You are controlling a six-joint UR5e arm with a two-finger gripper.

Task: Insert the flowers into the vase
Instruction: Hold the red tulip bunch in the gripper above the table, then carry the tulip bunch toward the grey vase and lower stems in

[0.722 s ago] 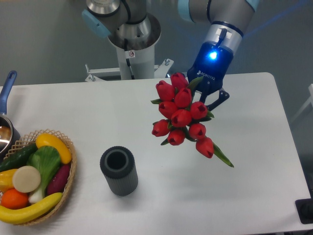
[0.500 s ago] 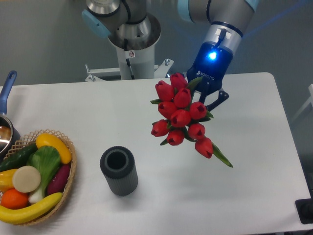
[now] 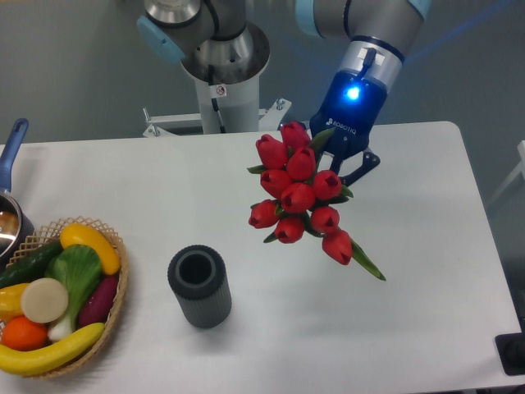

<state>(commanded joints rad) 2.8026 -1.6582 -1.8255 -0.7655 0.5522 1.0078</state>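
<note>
The flowers (image 3: 297, 194), a bunch of red closed tulip buds with green leaves, hang in the air over the middle right of the table. My gripper (image 3: 349, 161) is shut on their stems, behind and to the right of the buds, its fingertips mostly hidden by them. The vase (image 3: 198, 286), a dark grey ribbed cylinder with an open round mouth, stands upright on the table, below and to the left of the bunch. The flowers are well apart from the vase.
A wicker basket (image 3: 118, 283) of toy fruit and vegetables sits at the front left edge. A pot with a blue handle (image 3: 11, 148) is at the far left. The arm's base (image 3: 220, 74) stands behind the table. A dark object (image 3: 513, 355) sits at the front right corner.
My gripper and the flowers have hardly moved. The vase and basket have not moved.
</note>
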